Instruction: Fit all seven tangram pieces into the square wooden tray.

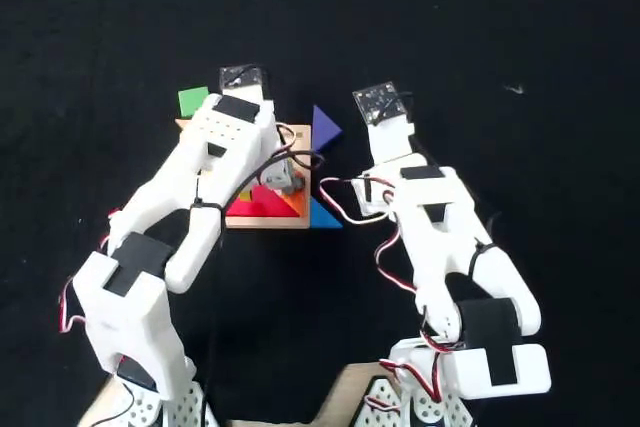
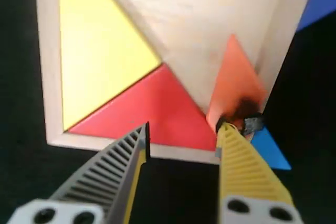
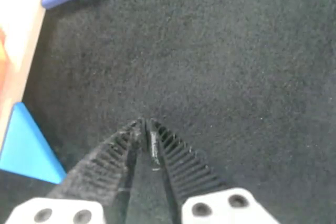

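Left pincer (image 2: 182, 129) agape low over tray (image 2: 50, 77), perhaps against orange parallelogram (image 2: 233, 77); right pincer (image 3: 144, 124) closed.

White arms (image 1: 236, 135), black motors (image 1: 134, 259), red-white cables (image 1: 347, 210)

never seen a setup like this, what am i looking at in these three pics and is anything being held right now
These are two small white robot arms side by side at a black table, each ending in a two-fingered gripper. The overhead picture comes from a fixed camera looking down. The other two come from cameras on each arm's wrist, looking along its fingers. On the table sits a square wooden tray with a yellow triangle, a red triangle and an orange parallelogram inside. Outside it lie a green piece, a dark blue triangle and a light blue triangle. The left gripper is open over the tray's edge, holding nothing. The right gripper is shut, empty, over bare table beside the tray.
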You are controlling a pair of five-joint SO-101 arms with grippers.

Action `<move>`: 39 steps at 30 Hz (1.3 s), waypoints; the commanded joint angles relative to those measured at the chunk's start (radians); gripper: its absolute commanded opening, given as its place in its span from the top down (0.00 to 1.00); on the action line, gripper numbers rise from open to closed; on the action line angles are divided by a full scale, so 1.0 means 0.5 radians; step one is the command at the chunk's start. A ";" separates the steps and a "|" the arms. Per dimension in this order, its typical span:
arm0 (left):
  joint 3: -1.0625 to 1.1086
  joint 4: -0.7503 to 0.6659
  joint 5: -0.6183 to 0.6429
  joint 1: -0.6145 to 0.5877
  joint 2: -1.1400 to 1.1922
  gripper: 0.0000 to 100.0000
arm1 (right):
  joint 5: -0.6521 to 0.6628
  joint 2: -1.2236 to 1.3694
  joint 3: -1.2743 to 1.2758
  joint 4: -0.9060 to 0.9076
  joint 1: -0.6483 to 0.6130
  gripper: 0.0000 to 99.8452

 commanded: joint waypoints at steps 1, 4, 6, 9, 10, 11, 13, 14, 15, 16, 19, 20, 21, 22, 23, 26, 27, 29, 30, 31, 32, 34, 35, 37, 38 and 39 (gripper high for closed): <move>-0.278 0.218 -0.015 -0.026 -0.203 0.78 | -0.018 -0.014 -0.081 -0.037 0.012 0.99; -0.382 0.362 -0.018 -0.032 -0.442 0.78 | -0.018 -0.017 -0.081 -0.037 0.012 0.99; -0.394 0.423 -0.068 -0.072 -0.626 0.78 | -0.018 -0.023 -0.081 -0.037 0.012 0.99; -0.382 0.519 -0.175 -0.207 -0.884 0.78 | -0.018 -0.023 -0.081 -0.037 0.012 0.99; -0.354 0.537 -0.233 -0.281 -0.961 0.78 | -0.018 -0.023 -0.081 -0.037 0.012 0.99; -0.302 0.549 -0.307 -0.358 -1.034 0.78 | -0.018 -0.023 -0.081 -0.034 0.012 0.99; -0.121 0.549 -0.439 -0.532 -1.181 0.78 | -0.018 -0.023 -0.081 -0.034 0.012 0.99; 0.011 0.537 -0.485 -0.612 -1.252 0.78 | -0.018 -0.023 -0.081 -0.034 0.012 0.99; 0.167 0.488 -0.534 -0.686 -1.323 0.78 | -0.018 -0.023 -0.084 -0.031 0.012 0.99; 0.351 0.414 -0.592 -0.753 -1.399 0.78 | -0.018 -0.023 -0.097 -0.021 0.006 0.99; 0.950 0.061 -0.700 -0.937 -1.688 0.78 | -0.018 -0.023 -0.226 0.117 -0.107 0.99; 1.143 -0.064 -0.706 -0.980 -1.811 0.78 | -0.018 -0.023 -0.290 0.206 -0.169 0.99; 1.346 -0.190 -0.706 -1.014 -1.946 0.78 | -0.018 -0.023 -0.361 0.304 -0.242 0.99; 1.530 -0.307 -0.703 -1.039 -2.084 0.78 | -0.018 -0.014 -0.428 0.381 -0.313 0.99; 1.708 -0.420 -0.697 -1.054 -2.222 0.78 | -0.018 -0.005 -0.496 0.448 -0.381 0.99; 2.128 -0.749 -0.694 -1.063 -2.565 0.78 | -0.031 0.026 -0.658 0.571 -0.503 0.99; 2.223 -0.825 -0.694 -1.066 -2.645 0.78 | -0.034 0.054 -0.704 0.586 -0.528 0.99; 2.340 -0.902 -0.694 -1.076 -2.725 0.78 | -0.034 0.155 -0.775 0.586 -0.577 0.99; 2.377 -0.933 -0.687 -1.088 -2.728 0.78 | -0.034 0.229 -0.815 0.586 -0.589 0.99; 2.410 -0.967 -0.663 -1.097 -2.722 0.78 | -0.034 0.308 -0.858 0.592 -0.608 0.99; 2.432 -1.007 -0.617 -1.109 -2.704 0.78 | -0.034 0.385 -0.901 0.598 -0.620 0.99; 2.457 -1.083 -0.549 -1.109 -2.648 0.78 | -0.034 0.505 -0.968 0.605 -0.644 0.99; 2.463 -1.114 -0.531 -1.109 -2.615 0.78 | -0.034 0.539 -0.996 0.614 -0.660 0.99; 2.466 -1.163 -0.485 -1.109 -2.541 0.78 | -0.034 0.566 -1.030 0.641 -0.687 0.99; 2.466 -1.181 -0.466 -1.109 -2.504 0.78 | -0.034 0.563 -1.045 0.666 -0.700 0.99; 2.463 -1.197 -0.454 -1.109 -2.473 0.78 | -0.031 0.554 -1.051 0.678 -0.706 0.99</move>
